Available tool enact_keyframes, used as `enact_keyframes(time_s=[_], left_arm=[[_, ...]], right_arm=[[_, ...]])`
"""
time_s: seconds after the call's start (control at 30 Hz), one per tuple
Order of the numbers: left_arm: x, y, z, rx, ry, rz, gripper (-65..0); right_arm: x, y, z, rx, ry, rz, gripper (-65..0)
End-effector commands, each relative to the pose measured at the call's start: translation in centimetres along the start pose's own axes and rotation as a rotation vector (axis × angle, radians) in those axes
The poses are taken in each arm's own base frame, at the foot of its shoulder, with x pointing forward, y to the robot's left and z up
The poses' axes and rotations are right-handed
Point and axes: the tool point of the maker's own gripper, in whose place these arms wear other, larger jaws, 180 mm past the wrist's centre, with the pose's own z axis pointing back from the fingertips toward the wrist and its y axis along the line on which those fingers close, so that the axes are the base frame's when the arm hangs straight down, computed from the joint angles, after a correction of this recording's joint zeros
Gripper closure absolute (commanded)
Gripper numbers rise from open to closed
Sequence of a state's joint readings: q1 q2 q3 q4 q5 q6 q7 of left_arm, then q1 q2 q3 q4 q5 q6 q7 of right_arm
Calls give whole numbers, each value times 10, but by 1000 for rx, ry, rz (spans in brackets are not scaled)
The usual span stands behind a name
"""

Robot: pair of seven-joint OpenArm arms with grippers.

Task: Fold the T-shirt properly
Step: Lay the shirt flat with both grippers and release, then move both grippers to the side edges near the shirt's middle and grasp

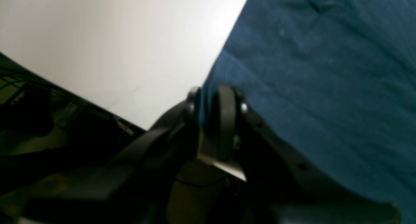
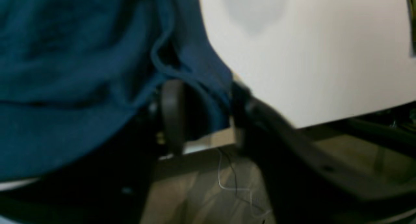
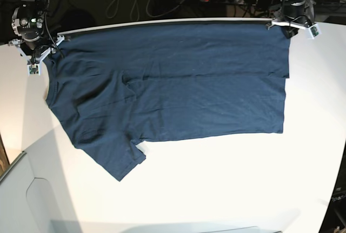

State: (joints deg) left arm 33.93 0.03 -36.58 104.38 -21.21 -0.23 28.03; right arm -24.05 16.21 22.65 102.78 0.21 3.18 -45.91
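Shirt lies long across the desk's far edge, one claw at each far corner.
Your left claw [image 1: 213, 98] and right claw [image 2: 203, 102] both straddle T-shirt [image 3: 173, 87] fabric, jaws parted; the near sleeve lies closest to your right arm.

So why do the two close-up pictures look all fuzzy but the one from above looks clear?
Left wrist view: the left gripper is soft and dark, and the white table shines with glare. Right wrist view: the T-shirt and right gripper are smeared, likely blur from movement or closeness. Base view: sharp and evenly lit, with the T-shirt only faintly shadowed along its edge.
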Motion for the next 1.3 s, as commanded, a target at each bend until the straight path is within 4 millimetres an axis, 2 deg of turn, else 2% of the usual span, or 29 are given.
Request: enact_keyframes(time_s=[0.0,0.1,0.27,0.33,0.43,0.6,0.67,0.83,0.9,1.0,1.1,1.27], left_arm=[[8,1,4,6,-34,-1,-133],[6,1,5,10,-31,6,-192],[3,3,7,11,-23,-1,-385],[7,1,8,8,-34,-4,-427],[19,-3,13,-1,-67,-16,-433],[40,-12,21,-20,-126,-39,-434],[50,-17,21,-30,-154,-41,-434],[100,-33,10,-68,-277,-63,-434],[123,-41,7,-86,-333,-64,-434],[152,-51,-7,-113,-393,-56,-435],[174,-64,-30,-150,-408,-59,-437],[190,-71,-87,-167,-348,-30,-435]], right_arm=[[9,-7,5,-18,-31,19,-276],[10,-8,5,-19,-35,19,-304],[11,-21,7,-51,-42,-3,-302],[13,-26,8,-64,-49,-13,-302],[20,-37,11,-91,-73,-32,-302],[40,-35,14,-89,-120,-30,-301],[54,-35,13,-88,-152,-38,-304],[88,-17,10,-47,-219,-21,-311],[105,-10,11,-30,-262,-14,-341],[128,6,12,5,-310,3,-391],[146,19,14,33,-347,23,-416],[152,22,15,39,-358,22,-421]])
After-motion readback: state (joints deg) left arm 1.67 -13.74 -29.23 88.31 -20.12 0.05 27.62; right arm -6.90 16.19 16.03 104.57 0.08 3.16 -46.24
